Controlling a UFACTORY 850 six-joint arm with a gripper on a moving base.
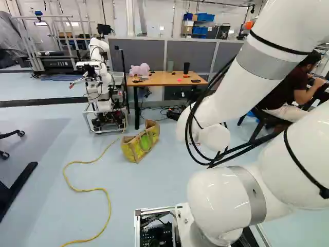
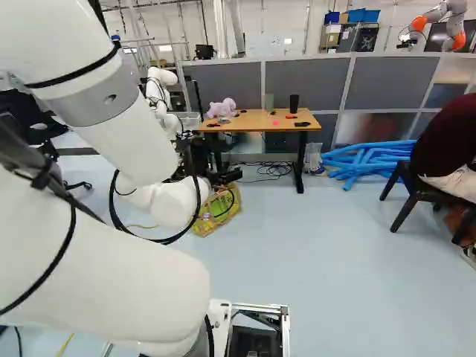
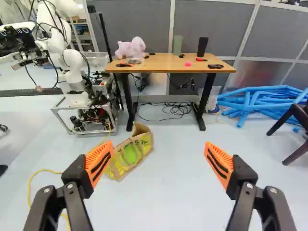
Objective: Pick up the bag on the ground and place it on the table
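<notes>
A yellow-and-tan bag (image 1: 140, 143) rests on the pale blue floor (image 1: 154, 180) in a workshop, slumped over at a slant, a bright green patch on its side, as a white robot arm (image 1: 236, 82) extends toward the far side of the room. In the right base view, the arm's end and its black cables partly cover the bag. The arm's two black fingers (image 2: 225, 177) hold nothing; seen from the wrist, the fingers (image 3: 99, 163) stand spread wide, orange pads angled toward each other, with bare floor visible between the tips. The bag lies ahead of them, close to the line of one finger rather than centred in the opening. Behind the bag stands a wooden-topped bench (image 3: 166, 67) on black legs, the bag on the floor near one of those legs. On the bench sit a pink stuffed toy (image 3: 131, 48), a dark cup (image 3: 202, 46), a grey-green upright object (image 3: 177, 44) and a small pink ball (image 3: 188, 64). Black cables (image 3: 175, 109) lie looped on the floor beneath it. Another robot (image 1: 105, 85) stands on a metal frame just beside the bench, and a yellow cord (image 1: 110, 208) winds over the floor to the bag. Blue tubes (image 2: 368, 160) are heaped at the bench's other side, near a dark chair (image 2: 409, 186).
</notes>
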